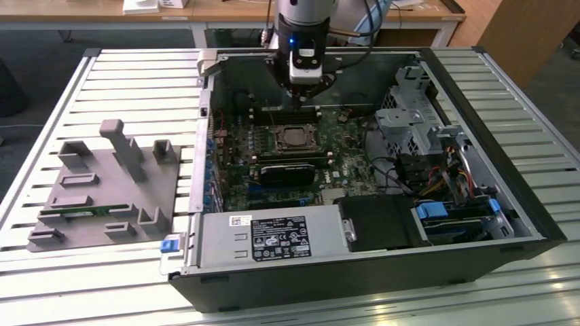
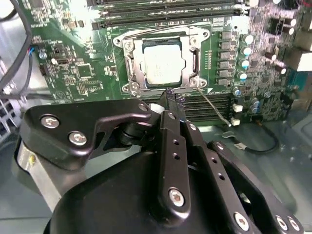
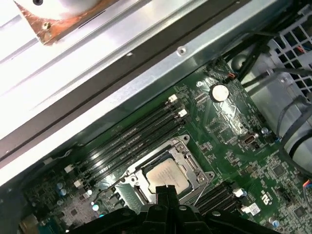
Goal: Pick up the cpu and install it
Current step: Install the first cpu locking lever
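In the second wrist view the gripper [image 2: 168, 92], fingers pinched together and empty, hangs near the cpu [image 2: 164, 62] lying in its socket [image 2: 127, 64]; seating looks done; the latch wire [image 2: 214, 107] seems not yet fastened.

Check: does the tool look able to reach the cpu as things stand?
Probably yes. The cpu lies bare-topped in the socket, and the tool hangs close above it inside the open case, with nothing between them.

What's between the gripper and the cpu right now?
In the second wrist view, just one bar of the socket's metal frame. The cpu lies inside that frame, and the gripper hangs just outside it.
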Robot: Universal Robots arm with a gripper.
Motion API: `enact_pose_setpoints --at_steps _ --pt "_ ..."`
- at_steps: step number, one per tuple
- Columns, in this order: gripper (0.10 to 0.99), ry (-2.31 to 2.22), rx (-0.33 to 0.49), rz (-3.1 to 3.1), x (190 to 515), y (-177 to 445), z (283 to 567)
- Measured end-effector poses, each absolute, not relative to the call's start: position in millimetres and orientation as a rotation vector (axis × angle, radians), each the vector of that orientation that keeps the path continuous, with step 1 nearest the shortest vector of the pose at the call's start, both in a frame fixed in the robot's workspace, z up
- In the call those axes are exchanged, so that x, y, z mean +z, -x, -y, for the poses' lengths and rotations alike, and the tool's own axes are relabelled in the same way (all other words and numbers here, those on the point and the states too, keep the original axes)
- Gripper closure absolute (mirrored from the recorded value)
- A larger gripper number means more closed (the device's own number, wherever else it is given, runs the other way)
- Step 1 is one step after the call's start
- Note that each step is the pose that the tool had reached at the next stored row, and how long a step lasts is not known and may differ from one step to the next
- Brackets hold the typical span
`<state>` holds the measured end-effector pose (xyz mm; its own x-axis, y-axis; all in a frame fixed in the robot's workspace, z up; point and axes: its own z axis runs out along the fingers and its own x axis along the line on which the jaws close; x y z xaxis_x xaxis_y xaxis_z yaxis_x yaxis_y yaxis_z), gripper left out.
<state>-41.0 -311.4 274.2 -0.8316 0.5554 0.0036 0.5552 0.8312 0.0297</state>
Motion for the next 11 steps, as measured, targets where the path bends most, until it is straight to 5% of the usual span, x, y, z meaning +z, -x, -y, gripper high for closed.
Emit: enact_pose_setpoints --at_steps 11 --pt "0.973 -0.616 0.047 -3.078 273.6 41.0 311.4"
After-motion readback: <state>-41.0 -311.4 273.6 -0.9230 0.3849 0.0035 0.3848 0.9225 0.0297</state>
